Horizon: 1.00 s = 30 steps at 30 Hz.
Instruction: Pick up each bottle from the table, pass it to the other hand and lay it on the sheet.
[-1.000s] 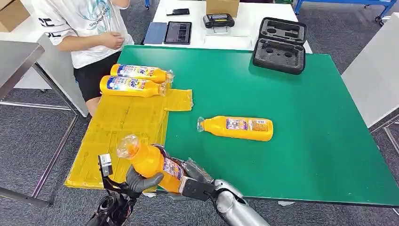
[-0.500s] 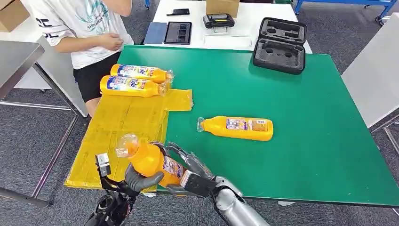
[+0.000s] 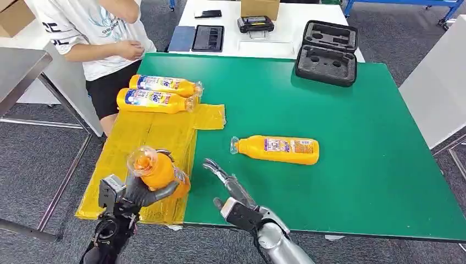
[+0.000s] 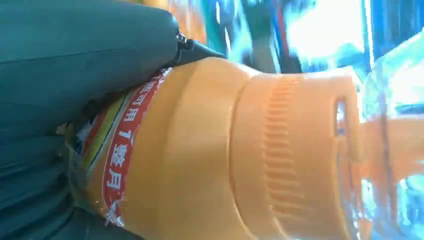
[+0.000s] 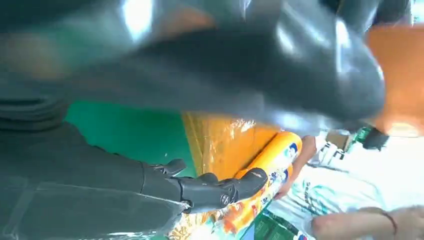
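Nearest the camera, the robot's left hand (image 3: pixel 144 190) is gripping an orange plastic bottle with a clear cap (image 3: pixel 155 170), its grey fingers wrapping around the bottle's body. The bottle is being held above the near end of a crinkled yellow plastic sheet (image 3: pixel 118 165), with its cap tilting up toward the camera. In the left wrist view, the bottle's ribbed orange neck (image 4: pixel 290 150) and red-edged label are sitting against the hand's grey thumb (image 4: pixel 75 55).

Just to the right, the robot's right hand (image 3: pixel 231 190) is hovering over the near edge of the green table (image 3: pixel 357 181), its fingers spreading apart and holding nothing. It is sitting close beside the held bottle without touching it.

Farther along, a second orange bottle with a blue and white label (image 3: pixel 277 149) is lying on its side on the bare green surface, cap pointing left.

At the far end of the yellow sheet, two more orange bottles (image 3: pixel 156 93) are lying side by side, caps pointing right.

Beyond them, a person in a white shirt (image 3: pixel 93 33) is standing at the table's far left corner. An open black foam-lined case (image 3: pixel 327 52) is resting on the far edge.
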Each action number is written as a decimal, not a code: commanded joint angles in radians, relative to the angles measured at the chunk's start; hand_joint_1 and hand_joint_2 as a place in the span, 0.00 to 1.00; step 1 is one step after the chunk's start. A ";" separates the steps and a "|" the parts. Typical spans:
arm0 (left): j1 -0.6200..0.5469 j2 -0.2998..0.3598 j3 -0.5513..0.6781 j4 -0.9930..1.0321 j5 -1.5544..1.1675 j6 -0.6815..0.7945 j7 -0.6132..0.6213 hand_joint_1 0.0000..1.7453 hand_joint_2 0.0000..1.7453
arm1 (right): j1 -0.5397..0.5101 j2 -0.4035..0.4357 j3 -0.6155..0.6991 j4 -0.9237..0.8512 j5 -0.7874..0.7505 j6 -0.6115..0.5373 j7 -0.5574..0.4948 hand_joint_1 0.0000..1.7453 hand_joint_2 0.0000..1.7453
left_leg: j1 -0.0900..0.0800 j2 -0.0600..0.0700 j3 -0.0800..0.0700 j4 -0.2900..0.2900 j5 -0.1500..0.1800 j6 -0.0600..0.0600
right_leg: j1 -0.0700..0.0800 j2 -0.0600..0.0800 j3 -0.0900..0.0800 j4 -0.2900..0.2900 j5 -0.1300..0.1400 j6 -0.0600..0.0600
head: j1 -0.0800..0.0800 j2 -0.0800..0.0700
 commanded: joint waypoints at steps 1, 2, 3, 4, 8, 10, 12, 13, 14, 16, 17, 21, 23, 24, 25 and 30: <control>-0.258 0.141 0.134 0.014 -0.202 0.156 0.125 1.00 1.00 | 0.024 -0.053 -0.057 -0.210 -0.025 0.077 0.048 0.00 0.00 | 0.002 -0.004 -0.001 0.002 0.000 -0.003 | 0.002 -0.004 0.001 0.003 -0.002 -0.003 | 0.000 0.000; -0.268 0.151 0.142 0.021 -0.209 0.159 0.126 1.00 1.00 | 0.022 -0.051 -0.061 -0.212 -0.024 0.080 0.054 0.00 0.00 | 0.002 -0.003 0.002 0.003 -0.001 -0.004 | 0.002 -0.002 0.003 0.004 -0.003 -0.004 | 0.000 0.000; -0.282 0.164 0.144 0.032 -0.224 0.157 0.126 1.00 1.00 | 0.021 -0.047 -0.070 -0.217 -0.022 0.080 0.057 0.00 0.00 | 0.001 0.000 -0.001 0.001 0.001 -0.004 | 0.001 0.000 0.000 0.002 0.000 -0.002 | 0.000 0.000; -0.308 0.175 0.142 0.044 -0.233 0.148 0.128 1.00 1.00 | 0.020 -0.041 -0.084 -0.228 -0.024 0.084 0.064 0.00 0.00 | 0.002 0.000 0.001 0.002 0.000 -0.004 | 0.002 0.001 0.002 0.003 -0.001 -0.003 | 0.000 0.000; -0.357 0.231 0.093 0.014 -0.310 0.137 0.185 1.00 1.00 | 0.032 -0.039 -0.138 -0.291 -0.039 0.107 0.086 0.00 0.00 | 0.002 -0.003 0.000 0.002 0.001 -0.005 | 0.002 -0.002 0.001 0.003 -0.001 -0.002 | -0.001 0.000; -0.364 0.266 0.046 -0.006 -0.366 0.110 0.222 1.00 1.00 | 0.028 -0.043 -0.164 -0.298 -0.055 0.116 0.081 0.00 0.00 | 0.002 -0.002 -0.001 0.001 0.002 -0.004 | 0.002 -0.002 0.000 0.002 0.000 -0.002 | 0.000 0.000; -0.365 0.267 0.043 -0.009 -0.368 0.109 0.224 1.00 1.00 | 0.024 -0.049 -0.171 -0.299 -0.061 0.123 0.079 0.00 0.00 | 0.003 -0.001 0.003 0.002 -0.001 -0.005 | 0.003 -0.001 0.004 0.003 -0.002 -0.003 | -0.001 0.000; -0.369 0.309 -0.011 0.001 -0.424 0.073 0.265 1.00 1.00 | 0.024 -0.045 -0.189 -0.302 -0.064 0.120 0.077 0.00 0.00 | 0.003 -0.001 0.002 0.002 0.000 -0.004 | 0.002 -0.001 0.003 0.003 -0.002 -0.002 | 0.000 0.000; -0.367 0.328 -0.036 0.018 -0.439 0.054 0.275 1.00 1.00 | 0.024 -0.047 -0.199 -0.308 -0.068 0.124 0.074 0.00 0.00 | 0.003 -0.001 0.002 0.002 0.000 -0.005 | 0.002 -0.001 0.003 0.002 -0.002 -0.002 | -0.001 0.000; -0.375 0.354 -0.083 0.057 -0.467 0.018 0.289 1.00 1.00 | 0.028 -0.048 -0.212 -0.321 -0.069 0.125 0.071 0.00 0.00 | 0.003 -0.002 0.005 0.001 -0.001 -0.005 | 0.002 -0.001 0.006 0.002 -0.003 -0.003 | 0.000 0.000; -0.385 0.373 -0.123 0.088 -0.495 -0.014 0.305 1.00 1.00 | 0.030 -0.051 -0.217 -0.329 -0.070 0.126 0.067 0.00 0.00 | 0.001 -0.002 0.001 0.000 0.002 -0.004 | 0.001 -0.001 0.002 0.002 -0.001 -0.002 | 0.000 0.000; -0.423 0.393 -0.245 0.235 -0.531 -0.062 0.305 1.00 1.00 | 0.041 -0.057 -0.254 -0.387 -0.083 0.128 0.058 0.00 0.00 | 0.002 -0.005 0.003 0.000 0.002 -0.005 | 0.001 -0.004 0.004 0.002 -0.002 -0.002 | 0.000 0.000; -0.422 0.401 -0.295 0.277 -0.551 -0.075 0.311 1.00 1.00 | 0.048 -0.058 -0.273 -0.405 -0.088 0.128 0.058 0.00 0.00 | 0.001 -0.003 0.001 -0.001 0.002 -0.004 | 0.000 -0.003 0.001 0.001 -0.001 -0.002 | 0.000 0.000; -0.417 0.407 -0.312 0.296 -0.551 -0.068 0.310 1.00 1.00 | 0.053 -0.059 -0.280 -0.411 -0.087 0.128 0.057 0.00 0.00 | 0.001 -0.004 0.004 -0.001 0.002 -0.005 | 0.000 -0.003 0.004 0.001 -0.001 -0.002 | 0.000 0.000; -0.419 0.418 -0.335 0.323 -0.546 -0.062 0.309 1.00 1.00 | 0.061 -0.059 -0.289 -0.416 -0.084 0.129 0.060 0.00 0.00 | 0.001 -0.003 0.004 -0.002 0.002 -0.004 | 0.001 -0.002 0.004 0.000 -0.001 -0.002 | 0.000 0.000; -0.465 0.440 -0.412 0.383 -0.547 -0.079 0.303 1.00 1.00 | 0.076 -0.071 -0.295 -0.423 -0.085 0.125 0.045 0.00 0.00 | 0.001 -0.001 0.001 -0.001 0.002 -0.004 | 0.001 -0.001 0.001 0.001 -0.001 -0.002 | 0.000 0.000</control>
